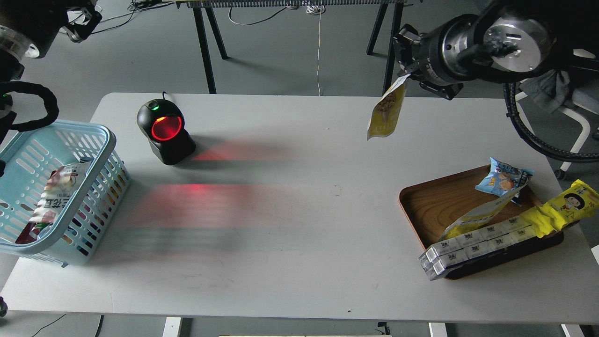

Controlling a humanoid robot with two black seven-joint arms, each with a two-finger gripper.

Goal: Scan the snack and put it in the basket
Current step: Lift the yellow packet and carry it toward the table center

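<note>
The snack [387, 112], a yellow pouch with a white top and a picture of nuts, hangs from my right gripper [403, 77], which is shut on its top edge. It is held high above the table's far right part. The light blue basket [51, 187] stands at the left edge of the table with a red and white packet inside. The black scanner [164, 131] glows red at the back left and casts red light on the table. My left gripper [79, 18] is at the top left, above the floor; its fingers cannot be told apart.
A brown wooden tray [435, 201] at the right holds a small blue bag [503, 177], another yellow pouch [482, 213], a long yellow wrapper with a cartoon face [559, 206] and white boxes [472, 245]. Black table legs [206, 47] stand behind the table.
</note>
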